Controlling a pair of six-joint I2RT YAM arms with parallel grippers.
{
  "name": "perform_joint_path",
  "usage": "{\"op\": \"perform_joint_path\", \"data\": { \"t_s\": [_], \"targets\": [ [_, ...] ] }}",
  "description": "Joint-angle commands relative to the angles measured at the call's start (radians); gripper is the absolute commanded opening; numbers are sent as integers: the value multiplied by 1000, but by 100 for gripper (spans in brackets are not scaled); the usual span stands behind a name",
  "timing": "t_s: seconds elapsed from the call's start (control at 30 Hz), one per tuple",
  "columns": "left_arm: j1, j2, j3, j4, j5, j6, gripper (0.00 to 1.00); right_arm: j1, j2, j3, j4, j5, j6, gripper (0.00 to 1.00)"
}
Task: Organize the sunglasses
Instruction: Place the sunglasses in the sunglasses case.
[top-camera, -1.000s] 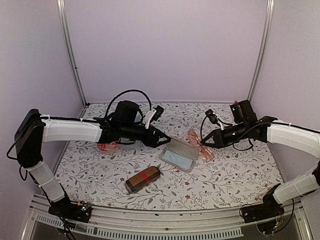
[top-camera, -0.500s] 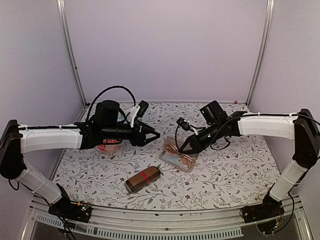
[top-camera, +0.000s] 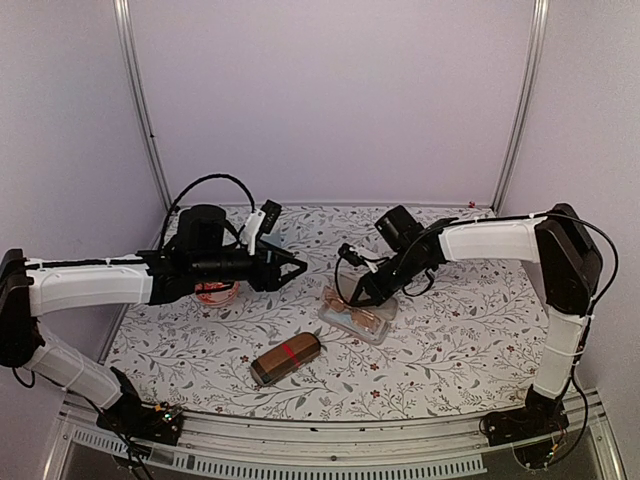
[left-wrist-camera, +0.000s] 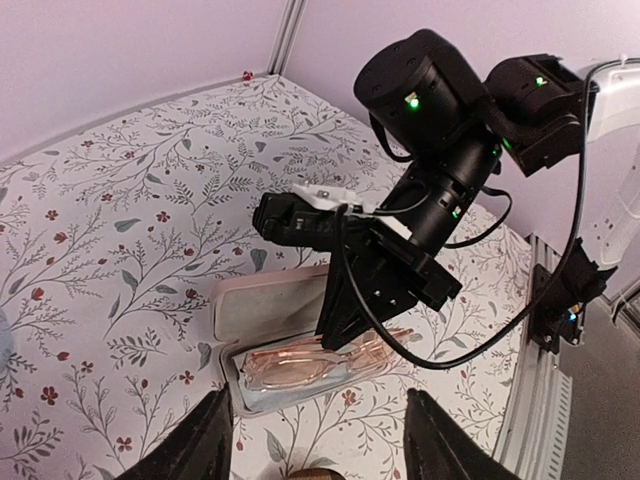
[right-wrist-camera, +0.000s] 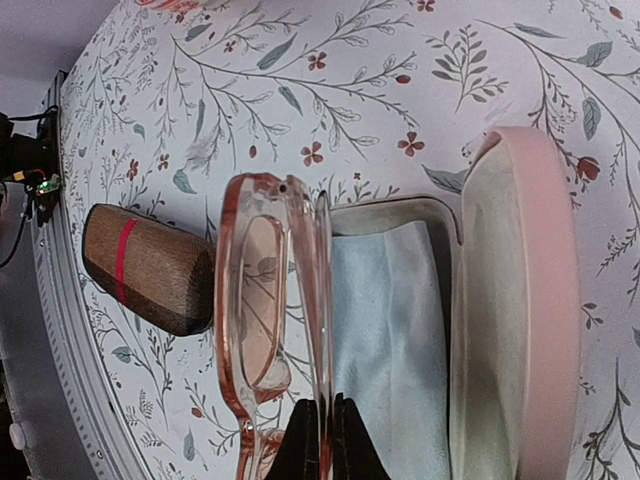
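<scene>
The pale pinkish sunglasses (top-camera: 352, 306) hang folded at the open pink case (top-camera: 372, 326), along its near rim over the blue cloth (right-wrist-camera: 392, 340). My right gripper (top-camera: 360, 297) is shut on one of their temple arms; in the right wrist view its fingertips (right-wrist-camera: 305, 447) pinch the thin pink bar of the sunglasses (right-wrist-camera: 268, 310). The left wrist view shows the sunglasses (left-wrist-camera: 300, 366) low in the case tray under the right gripper (left-wrist-camera: 345, 325). My left gripper (top-camera: 296, 268) is open and empty, left of the case and apart from it. No black-framed pair shows.
A brown red-banded case (top-camera: 286, 358) lies shut in front of the pink case. The pink lid (right-wrist-camera: 515, 300) stands raised behind the tray. A small reddish thing (top-camera: 215, 294) sits partly hidden under my left arm. Walls close in the table's back and sides.
My right arm has carried the pinkish sunglasses leftward from beside the pink case to over its tray. My left gripper has drawn back to the left, away from the case.
</scene>
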Motion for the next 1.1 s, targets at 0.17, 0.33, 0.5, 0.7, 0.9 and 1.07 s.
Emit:
{"op": "perform_joint_path", "data": {
  "t_s": [0.17,0.33,0.5,0.7,0.9,1.07],
  "targets": [
    [14,-4,4,17,2,-11,60,6,58,47,-53,84,-49,0],
    [13,22,19,13,21,-17,59,9,68,45,-55,78,-55,0],
    [13,33,22,12,25,-20,59,14,79,47,-58,68,-60,0],
    [13,39,21,14,30,-23,59,17,80,47,-65,60,-65,0],
    [13,38,24,16,32,-23,60,18,96,49,-69,74,-67,0],
    [13,38,27,14,33,-23,60,19,103,52,-70,81,-66,0]
  ]
}}
